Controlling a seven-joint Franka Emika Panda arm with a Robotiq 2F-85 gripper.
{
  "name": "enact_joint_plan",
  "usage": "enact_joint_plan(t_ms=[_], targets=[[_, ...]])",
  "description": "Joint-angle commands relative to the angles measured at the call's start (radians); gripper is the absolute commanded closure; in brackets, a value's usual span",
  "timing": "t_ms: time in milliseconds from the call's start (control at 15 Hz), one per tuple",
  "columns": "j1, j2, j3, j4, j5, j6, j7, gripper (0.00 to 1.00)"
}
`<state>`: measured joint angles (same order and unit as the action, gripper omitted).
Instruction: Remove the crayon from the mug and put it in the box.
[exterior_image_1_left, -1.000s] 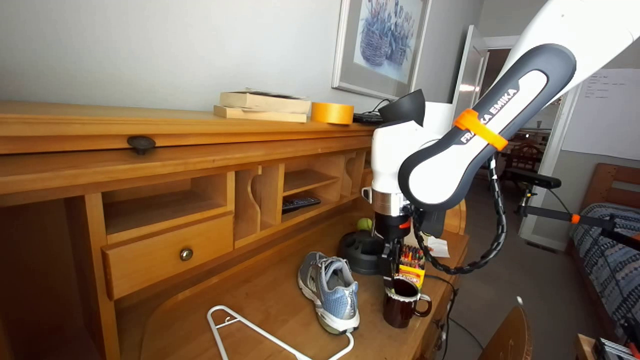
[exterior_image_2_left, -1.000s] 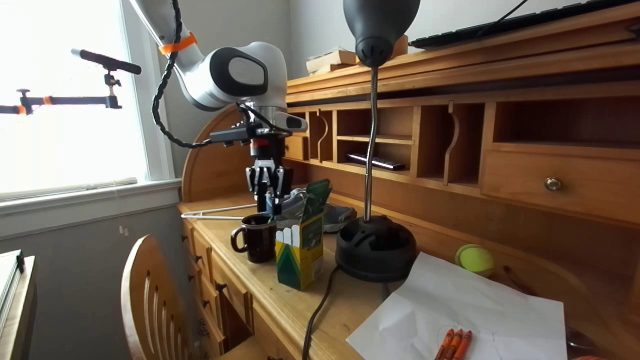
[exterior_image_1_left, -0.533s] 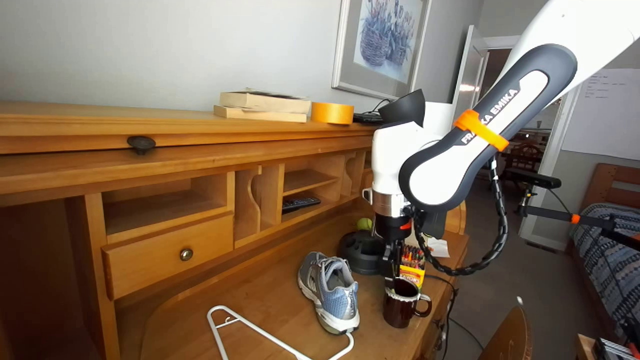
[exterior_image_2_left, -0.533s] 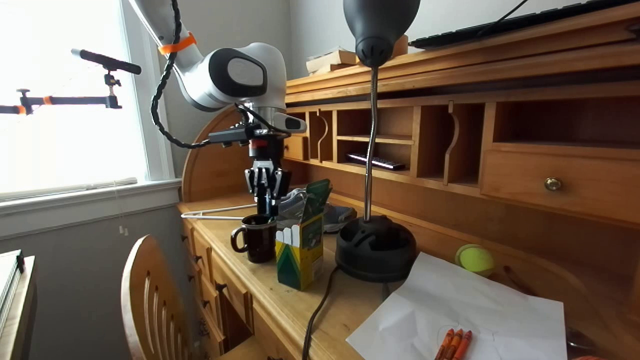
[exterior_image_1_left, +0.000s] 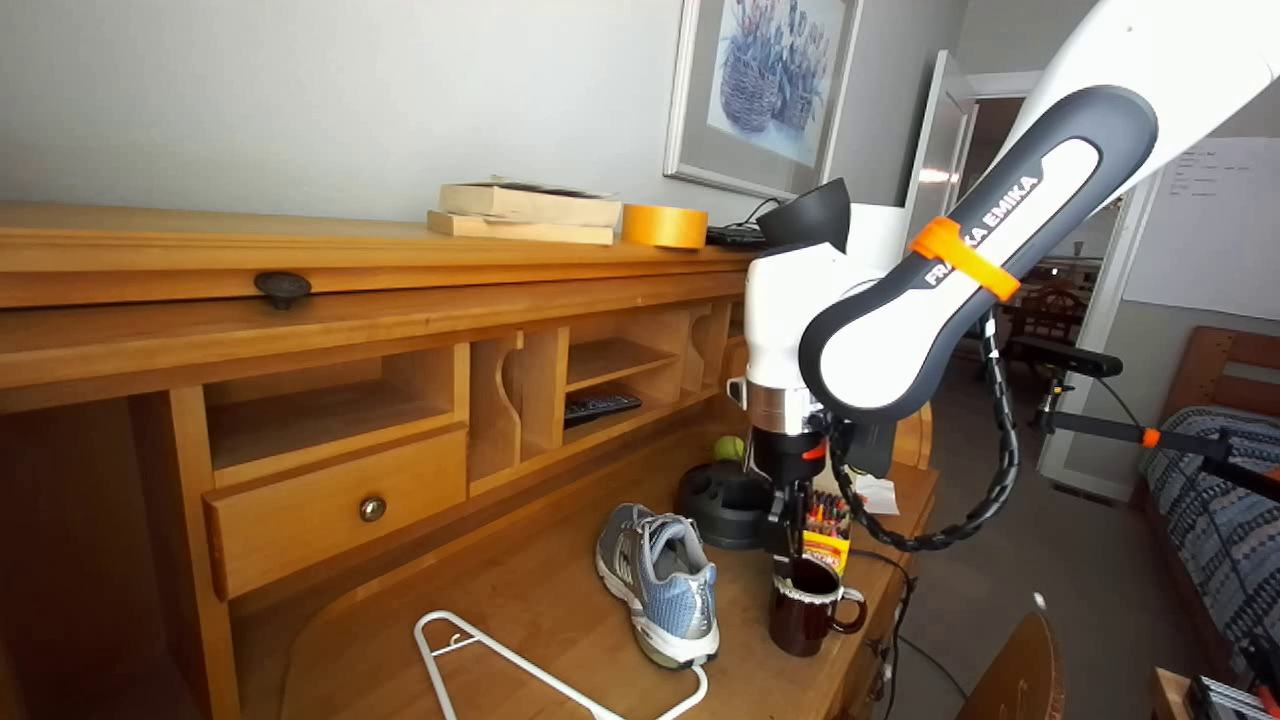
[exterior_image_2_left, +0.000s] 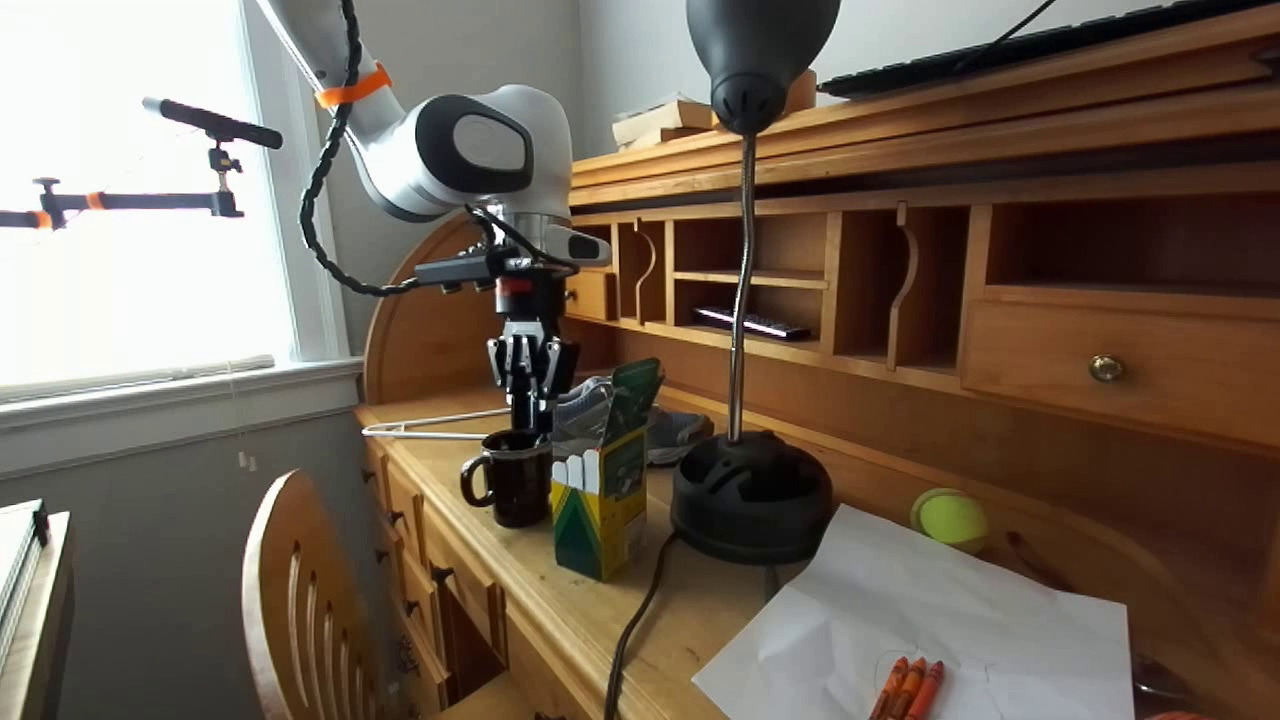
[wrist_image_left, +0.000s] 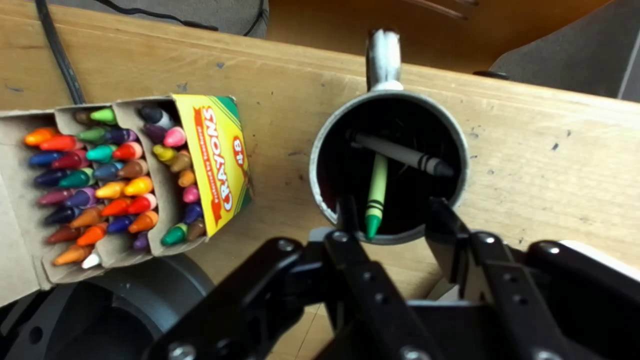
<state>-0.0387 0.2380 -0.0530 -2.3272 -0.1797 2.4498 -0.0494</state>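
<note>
The dark brown mug (wrist_image_left: 316, 165) stands upright on the desk; it shows in both exterior views (exterior_image_1_left: 798, 625) (exterior_image_2_left: 522, 490). Inside it lie a green crayon (wrist_image_left: 378, 190), its tip leaning on the rim, and a grey-black crayon (wrist_image_left: 400, 150). My gripper (wrist_image_left: 393, 212) points down at the mug's mouth, fingers apart, with the green crayon's tip between them, nearer the left finger in the wrist view. The gripper also shows in both exterior views (exterior_image_1_left: 788, 560) (exterior_image_2_left: 530, 415). The yellow-green crayon box (wrist_image_left: 223, 165) (exterior_image_2_left: 600, 530) (exterior_image_1_left: 825, 553), open and full of crayons, stands beside the mug.
A grey-blue sneaker (exterior_image_1_left: 665, 590) and a white hanger (exterior_image_1_left: 530, 665) lie beside the mug. A black lamp base (exterior_image_2_left: 752, 500) stands behind the box. White paper (exterior_image_2_left: 930, 610) with orange crayons (exterior_image_2_left: 907, 690) and a tennis ball (exterior_image_2_left: 950, 518) lie farther along. The desk's front edge is near the mug.
My gripper has come down slightly to the mug's mouth and shifted a little toward the mug's handle side. The mug appears to have shifted very slightly the same way.
</note>
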Motion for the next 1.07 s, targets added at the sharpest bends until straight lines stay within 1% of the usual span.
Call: enact_joint_plan(t_ms=[0, 267, 733, 800, 1000], targets=[[0.001, -0.027, -0.004, -0.023, 0.011, -0.001, 0.023, 0.55], [0.000, -0.040, -0.003, -0.028, 0.017, -0.001, 0.025, 0.52], [-0.005, -0.048, 0.005, -0.036, 0.054, -0.027, 0.004, 0.56], [-0.006, -0.048, 0.005, -0.037, 0.059, -0.029, 0.003, 0.57], [-0.006, -0.050, 0.004, -0.043, 0.071, -0.038, 0.003, 0.57]])
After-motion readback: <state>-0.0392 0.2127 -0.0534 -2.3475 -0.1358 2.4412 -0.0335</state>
